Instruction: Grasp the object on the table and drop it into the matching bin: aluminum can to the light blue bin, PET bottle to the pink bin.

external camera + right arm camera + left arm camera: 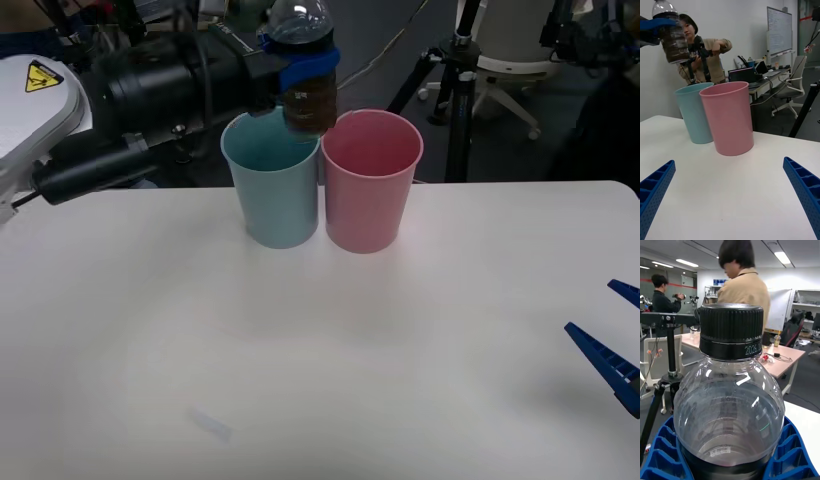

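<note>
My left gripper is shut on the PET bottle, a small clear bottle with a black cap and dark brown lower body, held upright in the air. The bottle hangs over the gap between the light blue bin and the pink bin, its base just above the blue bin's right rim. Close up in the left wrist view, the PET bottle sits between my blue fingers. My right gripper is held open well above the table's right edge. From there I see the pink bin, light blue bin and the raised PET bottle.
The two bins stand side by side, touching, at the back middle of the white table. Behind the table are a black tripod and an office chair. My left arm reaches in from the back left.
</note>
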`<state>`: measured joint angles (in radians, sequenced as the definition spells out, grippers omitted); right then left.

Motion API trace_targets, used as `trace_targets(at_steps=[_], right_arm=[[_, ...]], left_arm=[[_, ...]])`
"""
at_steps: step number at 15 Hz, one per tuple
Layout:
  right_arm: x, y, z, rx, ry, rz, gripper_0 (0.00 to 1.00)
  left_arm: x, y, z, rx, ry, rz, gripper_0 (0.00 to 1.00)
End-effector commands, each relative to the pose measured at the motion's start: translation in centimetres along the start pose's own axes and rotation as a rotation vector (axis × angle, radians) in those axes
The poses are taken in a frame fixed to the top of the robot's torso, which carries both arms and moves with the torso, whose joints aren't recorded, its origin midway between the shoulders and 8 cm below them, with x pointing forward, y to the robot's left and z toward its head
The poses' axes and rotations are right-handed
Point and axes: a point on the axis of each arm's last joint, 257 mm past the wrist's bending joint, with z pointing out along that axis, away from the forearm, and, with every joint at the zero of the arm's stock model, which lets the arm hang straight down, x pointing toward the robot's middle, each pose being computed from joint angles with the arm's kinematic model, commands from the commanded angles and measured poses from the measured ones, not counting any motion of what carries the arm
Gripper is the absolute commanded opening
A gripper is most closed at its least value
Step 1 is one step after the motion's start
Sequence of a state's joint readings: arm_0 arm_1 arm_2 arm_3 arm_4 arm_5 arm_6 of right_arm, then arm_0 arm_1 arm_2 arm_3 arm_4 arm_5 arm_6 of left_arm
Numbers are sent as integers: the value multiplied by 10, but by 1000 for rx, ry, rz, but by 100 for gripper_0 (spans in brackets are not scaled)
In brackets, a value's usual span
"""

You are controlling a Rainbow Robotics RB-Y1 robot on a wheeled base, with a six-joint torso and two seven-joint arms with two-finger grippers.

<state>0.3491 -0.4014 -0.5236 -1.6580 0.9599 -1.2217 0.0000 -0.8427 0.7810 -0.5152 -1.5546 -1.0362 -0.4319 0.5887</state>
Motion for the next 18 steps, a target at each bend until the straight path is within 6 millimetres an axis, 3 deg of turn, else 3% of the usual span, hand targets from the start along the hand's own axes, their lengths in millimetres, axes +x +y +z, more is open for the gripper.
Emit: trace_targets(at_steps=[1, 5, 9, 18], right_arm=[[0, 0, 0, 0, 0, 0, 100], [0, 0, 0, 0, 0, 0, 100], [0, 0, 0, 0, 0, 0, 100], [0, 0, 0, 0, 0, 0, 100]], left_arm=[[-2, 5, 31, -15, -9, 9, 0], [7, 14, 67, -52, 4, 27, 0], [18, 16, 89, -99, -5, 41, 0], [56, 29, 123, -192, 30, 13, 0]])
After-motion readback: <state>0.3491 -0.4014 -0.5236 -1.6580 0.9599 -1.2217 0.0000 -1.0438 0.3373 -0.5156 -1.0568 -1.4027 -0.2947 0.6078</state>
